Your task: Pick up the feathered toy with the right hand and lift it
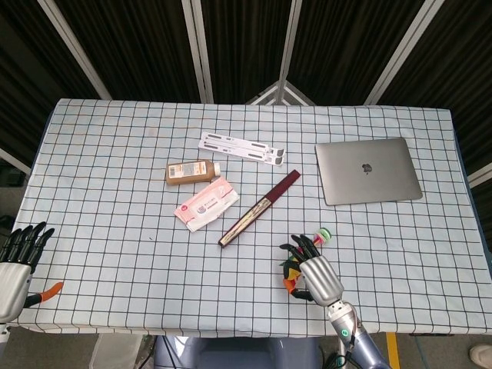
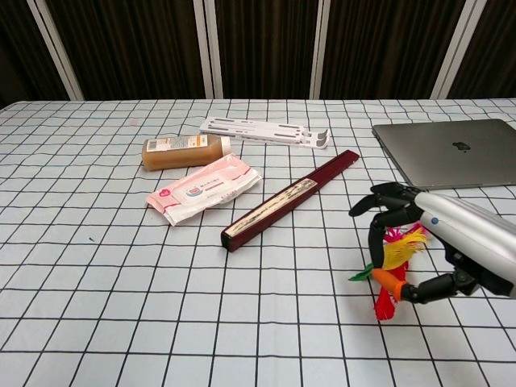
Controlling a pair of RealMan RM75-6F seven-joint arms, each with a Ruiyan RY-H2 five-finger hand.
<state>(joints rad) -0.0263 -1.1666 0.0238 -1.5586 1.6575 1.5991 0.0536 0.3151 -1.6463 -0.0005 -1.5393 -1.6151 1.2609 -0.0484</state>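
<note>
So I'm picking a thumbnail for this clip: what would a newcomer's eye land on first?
Probably the bright yellow, red and green feathered toy at the table's near right edge, with the silver right robot hand curled around it. Next, the closed silver laptop at far right. Then the long dark-red folded fan lying diagonally mid-table on the white black-grid tablecloth.

Right robot hand covers most of the multicoloured feathered toy from above; only bits of it show. Chest view: silver laptop is cut by the right edge; whether the fingers press the toy cannot be told. Left robot hand is cropped at the head view's left edge. Label print on the amber rectangular bottle is too small to read.
</note>
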